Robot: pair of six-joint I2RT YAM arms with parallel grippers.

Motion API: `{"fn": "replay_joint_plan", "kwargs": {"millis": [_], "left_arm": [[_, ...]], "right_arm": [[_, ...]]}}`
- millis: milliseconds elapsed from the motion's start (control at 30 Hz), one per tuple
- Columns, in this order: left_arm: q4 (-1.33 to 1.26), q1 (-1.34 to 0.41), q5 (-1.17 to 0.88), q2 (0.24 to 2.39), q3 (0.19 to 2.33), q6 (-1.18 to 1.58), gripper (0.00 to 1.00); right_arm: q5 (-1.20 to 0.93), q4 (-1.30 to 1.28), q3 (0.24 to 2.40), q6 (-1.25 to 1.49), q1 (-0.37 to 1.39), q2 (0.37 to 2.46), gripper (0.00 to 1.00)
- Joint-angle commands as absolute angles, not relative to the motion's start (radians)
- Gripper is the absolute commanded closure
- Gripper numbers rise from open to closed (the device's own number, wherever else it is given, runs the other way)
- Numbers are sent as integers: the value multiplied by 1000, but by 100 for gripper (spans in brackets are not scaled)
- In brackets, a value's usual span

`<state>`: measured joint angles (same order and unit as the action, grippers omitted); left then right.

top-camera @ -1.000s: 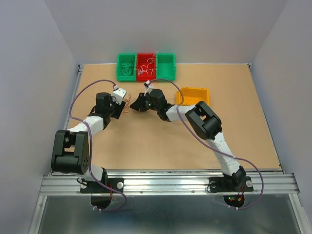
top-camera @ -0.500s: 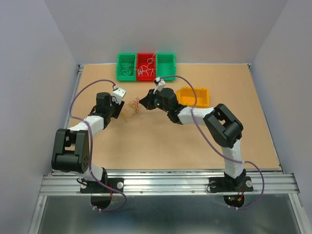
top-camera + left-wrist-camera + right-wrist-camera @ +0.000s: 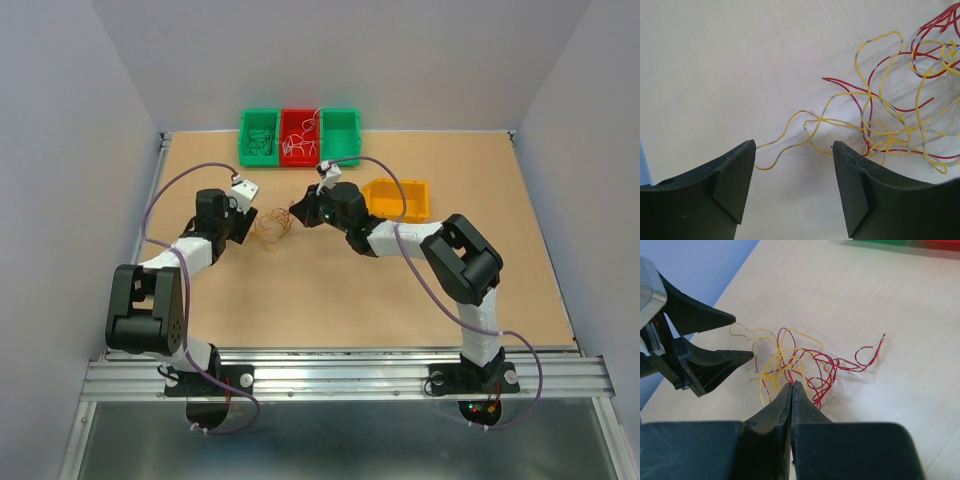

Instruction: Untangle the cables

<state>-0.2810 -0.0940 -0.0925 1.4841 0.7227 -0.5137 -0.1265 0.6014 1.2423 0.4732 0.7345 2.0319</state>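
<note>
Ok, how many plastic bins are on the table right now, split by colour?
Green plastic bins: 2
Red plastic bin: 1
Yellow-orange plastic bin: 1
Total: 4

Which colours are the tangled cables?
The cables are red and yellow, yellow with grey bands; clearest in the left wrist view.
</note>
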Motion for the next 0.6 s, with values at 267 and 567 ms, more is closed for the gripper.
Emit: {"fn": "replay_joint_plan", "kwargs": {"millis": [267, 567], "left_arm": [[-250, -89, -68, 1624, 880, -528, 77], [-308, 91, -85, 1473, 828, -457, 100]], "right_arm": [[-115, 632, 1215, 445, 741, 1996, 99], [33, 618, 1017, 391, 710, 1762, 100]]}}
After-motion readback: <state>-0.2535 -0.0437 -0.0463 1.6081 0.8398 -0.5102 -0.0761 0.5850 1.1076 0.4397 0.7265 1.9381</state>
